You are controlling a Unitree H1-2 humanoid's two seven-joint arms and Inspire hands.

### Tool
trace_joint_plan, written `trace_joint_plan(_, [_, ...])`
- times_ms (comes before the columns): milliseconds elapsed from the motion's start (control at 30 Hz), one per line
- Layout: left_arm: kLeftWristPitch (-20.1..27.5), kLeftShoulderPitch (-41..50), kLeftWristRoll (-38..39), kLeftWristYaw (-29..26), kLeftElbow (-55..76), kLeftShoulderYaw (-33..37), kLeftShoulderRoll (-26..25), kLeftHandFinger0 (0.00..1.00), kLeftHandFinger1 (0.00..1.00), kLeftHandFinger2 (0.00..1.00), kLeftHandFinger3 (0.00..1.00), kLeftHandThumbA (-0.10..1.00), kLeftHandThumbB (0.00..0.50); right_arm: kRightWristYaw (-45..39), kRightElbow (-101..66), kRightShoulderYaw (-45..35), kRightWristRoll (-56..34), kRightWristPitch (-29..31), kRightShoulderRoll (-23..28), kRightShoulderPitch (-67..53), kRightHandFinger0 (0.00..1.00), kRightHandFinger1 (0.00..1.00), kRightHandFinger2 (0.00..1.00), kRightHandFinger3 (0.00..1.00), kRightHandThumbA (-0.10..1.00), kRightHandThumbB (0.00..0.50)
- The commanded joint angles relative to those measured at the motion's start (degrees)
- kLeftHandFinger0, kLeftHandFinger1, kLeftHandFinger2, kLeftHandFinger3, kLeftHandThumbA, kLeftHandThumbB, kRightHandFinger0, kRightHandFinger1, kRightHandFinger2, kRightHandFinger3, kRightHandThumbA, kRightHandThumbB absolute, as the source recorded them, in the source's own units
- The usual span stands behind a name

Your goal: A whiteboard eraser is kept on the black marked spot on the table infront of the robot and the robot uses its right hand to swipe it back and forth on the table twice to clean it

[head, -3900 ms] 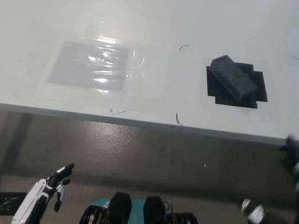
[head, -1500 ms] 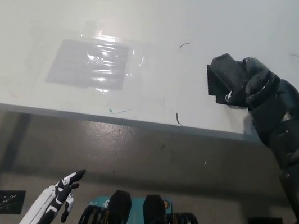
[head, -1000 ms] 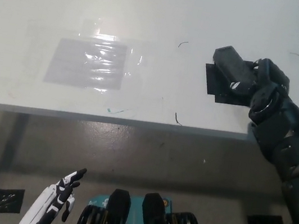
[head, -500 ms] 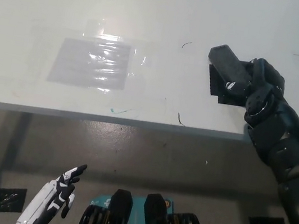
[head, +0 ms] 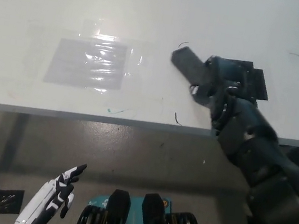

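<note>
Now we have the eraser out on the white bench, well off its black mark and lying at a slant, its far end pointing up toward the bench's left. Our black right hand is wrapped over its near end, fingers closed on it, so the eraser sits between the mark and the glossy taped film further left. We can't tell whether its face is flat on the bench or tipped up a little.

We read this as a leftward stroke of the swipe in progress. How many passes are done, we cannot say from here.

A few thin pen squiggles lie near: one just above the eraser's far end, one near the bench edge, a small teal one below the film.

Our white left hand rests low at the lower left, below the bench edge, fingers loosely spread and holding nothing.

Next, we judge, the hand has to keep the eraser pressed flat, carry the stroke to its end, then reverse toward the mark without letting the eraser twist out of the grip.
</note>
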State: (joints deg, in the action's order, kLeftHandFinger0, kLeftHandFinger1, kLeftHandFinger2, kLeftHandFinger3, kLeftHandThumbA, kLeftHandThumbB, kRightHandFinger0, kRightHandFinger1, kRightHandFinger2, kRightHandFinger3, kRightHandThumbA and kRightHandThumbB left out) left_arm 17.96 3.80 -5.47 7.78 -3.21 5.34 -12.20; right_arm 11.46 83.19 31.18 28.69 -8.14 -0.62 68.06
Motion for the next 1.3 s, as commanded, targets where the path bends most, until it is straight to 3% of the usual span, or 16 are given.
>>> trace_joint_plan(0, [1.2, 2.0, 0.2, 0.6, 2.0, 0.1, -0.7, 1.00, 1.00, 1.00, 1.00, 1.00, 0.500, -3.0, -0.3, 1.1, 1.2, 1.9, -5.1, -1.7, 0.12, 0.16, 0.30, 0.77, -0.10, 0.260])
trace_joint_plan(67, [1.3, 2.8, 0.1, 0.4, 2.0, 0.0, -0.6, 1.00, 1.00, 1.00, 1.00, 1.00, 0.500, -2.8, -0.2, 1.5, 1.5, 2.8, -6.7, -3.3, 0.05, 0.10, 0.26, 0.70, -0.10, 0.242])
trace_joint_plan(167, [1.4, 3.0, 0.3, 0.4, 1.3, 0.1, -0.3, 1.00, 1.00, 1.00, 1.00, 1.00, 0.500, -2.5, -0.1, 2.2, 2.2, 2.9, -8.3, -4.2, 0.18, 0.24, 0.39, 0.64, -0.10, 0.241])
trace_joint_plan(267, [1.4, 3.4, 0.2, 0.3, 1.3, 0.1, -0.2, 1.00, 1.00, 1.00, 1.00, 1.00, 0.500, -2.3, -0.1, 2.9, 2.8, 2.9, -8.7, -4.6, 0.00, 0.08, 0.25, 0.60, -0.10, 0.235])
trace_joint_plan(367, [1.5, 3.6, 0.2, 0.2, 1.3, 0.0, -0.2, 1.00, 1.00, 1.00, 1.00, 1.00, 0.500, -2.5, 0.0, 2.9, 2.7, 3.1, -7.4, -4.7, 0.21, 0.29, 0.42, 0.68, -0.10, 0.243])
trace_joint_plan(533, [1.3, 3.5, 0.5, 0.5, 1.3, 0.2, -0.2, 1.00, 1.00, 1.00, 1.00, 1.00, 0.500, -2.6, -0.1, 2.8, 3.1, 2.7, -3.4, -4.8, 0.04, 0.16, 0.34, 0.73, -0.10, 0.223])
trace_joint_plan(567, [1.3, 3.5, 0.5, 0.6, 1.3, 0.2, -0.2, 1.00, 1.00, 1.00, 1.00, 1.00, 0.500, -2.4, -0.1, 2.8, 3.1, 2.6, -2.7, -4.8, 0.06, 0.19, 0.37, 0.74, -0.10, 0.221])
trace_joint_plan(600, [1.3, 3.4, 0.5, 0.5, 1.4, 0.1, -0.2, 1.00, 1.00, 1.00, 1.00, 1.00, 0.500, -2.4, -0.1, 2.6, 3.0, 2.9, -1.2, -4.9, 0.30, 0.45, 0.56, 0.76, -0.10, 0.223])
trace_joint_plan(633, [1.1, 3.4, 0.6, 0.5, 1.6, 0.0, -0.4, 1.00, 1.00, 1.00, 1.00, 1.00, 0.500, -2.5, -0.1, 2.4, 2.9, 2.8, 0.1, -4.8, 0.43, 0.56, 0.63, 0.75, -0.10, 0.218])
trace_joint_plan(733, [1.0, 3.3, 0.8, 0.6, 1.9, -0.2, -0.7, 1.00, 1.00, 1.00, 1.00, 1.00, 0.500, -2.9, -0.1, 1.5, 2.1, 2.2, 3.5, -4.9, 0.11, 0.23, 0.40, 1.00, -0.10, 0.182])
trace_joint_plan(800, [0.9, 3.4, 0.4, 0.6, 1.8, -0.2, -0.8, 1.00, 1.00, 1.00, 1.00, 1.00, 0.500, -2.1, -0.2, 1.3, 2.1, 2.7, 7.1, -5.6, 0.01, 0.15, 0.35, 0.94, -0.10, 0.179])
trace_joint_plan(967, [1.0, 3.5, 0.2, 0.5, 1.4, 0.0, -0.7, 1.00, 1.00, 1.00, 1.00, 1.00, 0.500, -2.7, -0.4, 0.5, 1.7, 3.1, 14.7, -6.7, 0.14, 0.29, 0.44, 0.76, -0.10, 0.203])
trace_joint_plan(1100, [1.3, 3.6, -0.4, 0.2, 1.1, 0.2, -0.4, 1.00, 1.00, 1.00, 1.00, 1.00, 0.500, -2.2, -0.6, -0.1, 1.4, 4.1, 19.3, -8.1, 0.06, 0.19, 0.38, 0.72, -0.10, 0.215])
trace_joint_plan(1200, [1.2, 3.6, -0.3, 0.3, 1.1, 0.4, -0.1, 1.00, 1.00, 1.00, 1.00, 1.00, 0.500, -1.4, -0.8, -1.8, 0.2, 4.2, 23.5, -9.2, 0.09, 0.22, 0.38, 0.77, -0.10, 0.217])
trace_joint_plan(1233, [1.1, 3.5, -0.4, 0.2, 1.1, 0.4, -0.1, 1.00, 1.00, 1.00, 1.00, 1.00, 0.500, -1.6, -0.9, -1.9, 0.2, 3.7, 24.1, -9.1, 0.12, 0.26, 0.44, 0.88, -0.10, 0.193])
trace_joint_plan(1267, [1.0, 3.4, -0.6, 0.2, 1.1, 0.4, -0.1, 1.00, 1.00, 1.00, 1.00, 1.00, 0.500, -1.2, -1.0, -2.3, 0.2, 3.5, 25.1, -9.2, 0.34, 0.51, 0.66, 0.78, -0.09, 0.216])
